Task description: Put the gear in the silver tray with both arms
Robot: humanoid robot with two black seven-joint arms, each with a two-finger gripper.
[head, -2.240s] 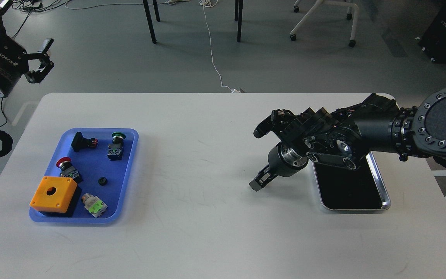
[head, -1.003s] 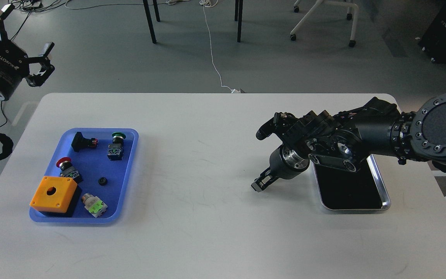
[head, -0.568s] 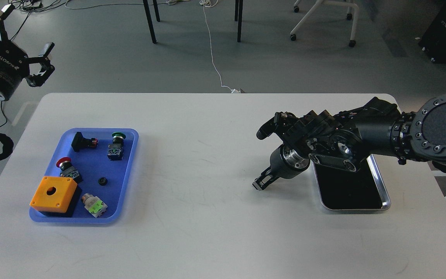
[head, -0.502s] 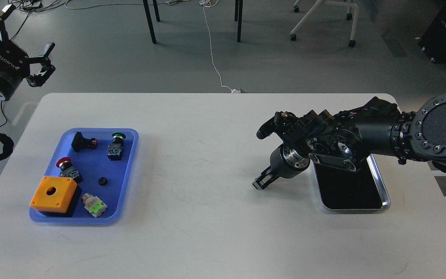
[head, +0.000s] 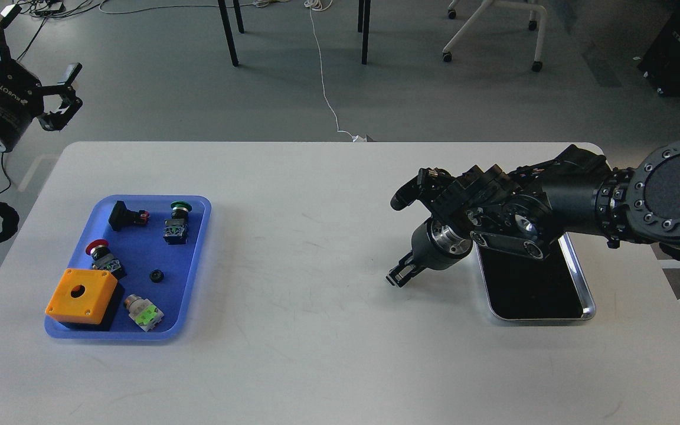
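Observation:
The gear [head: 156,275] is a small black toothed ring lying in the blue tray [head: 198,260] at the left of the table. The silver tray [head: 583,282] lies at the right, its far end hidden under my right arm. My right gripper [head: 398,276] hangs just above the table, left of the silver tray; it is small and dark, and its fingers cannot be told apart. My left gripper [head: 42,41] is open and empty, high off the table's far left corner, well away from the gear.
The blue tray also holds an orange box with a hole [head: 81,294], a red-capped button [head: 99,252], a green-capped button [head: 177,222], a black part [head: 126,216] and a green-white switch [head: 144,313]. Chair and table legs stand beyond the far edge.
My right gripper has moved slightly down and closed most of the way. My left gripper has barely moved. The gear has not moved.

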